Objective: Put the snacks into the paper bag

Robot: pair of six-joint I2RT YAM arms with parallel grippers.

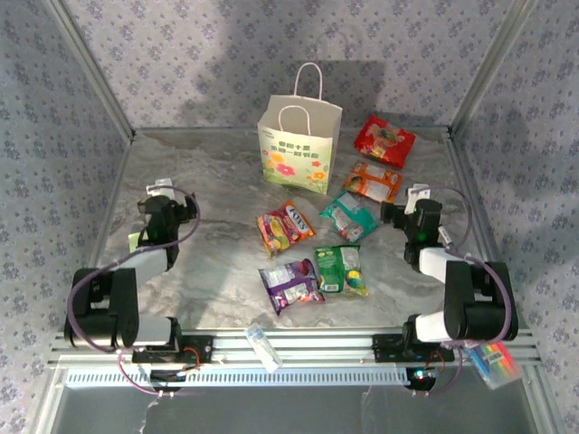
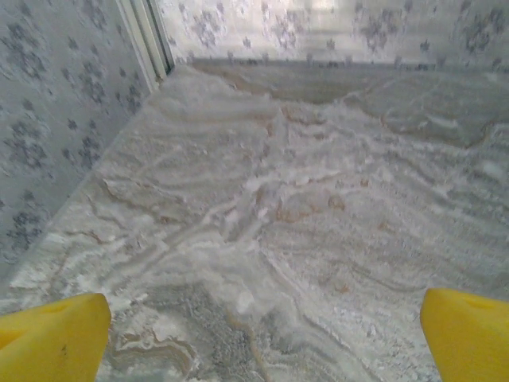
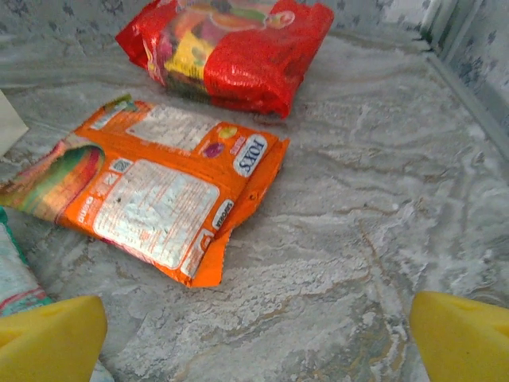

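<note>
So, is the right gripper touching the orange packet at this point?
Apart. The right wrist view shows the open right gripper held short of the orange packet, with a strip of bare table between the packet's near edge and the gripper.

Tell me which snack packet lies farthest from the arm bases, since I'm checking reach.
The red packet, at the back right beside the paper bag; the rest all lie nearer the table's front edge.

orange foil snack packet [image 3: 151, 199] flat on grey marbled tabletop [image 3: 358, 183]; crinkled red foil packet [image 3: 231, 48] just beyond it; right gripper [image 3: 254, 341], yellow fingertips [image 3: 48, 338] spread wide, on its near side.
</note>
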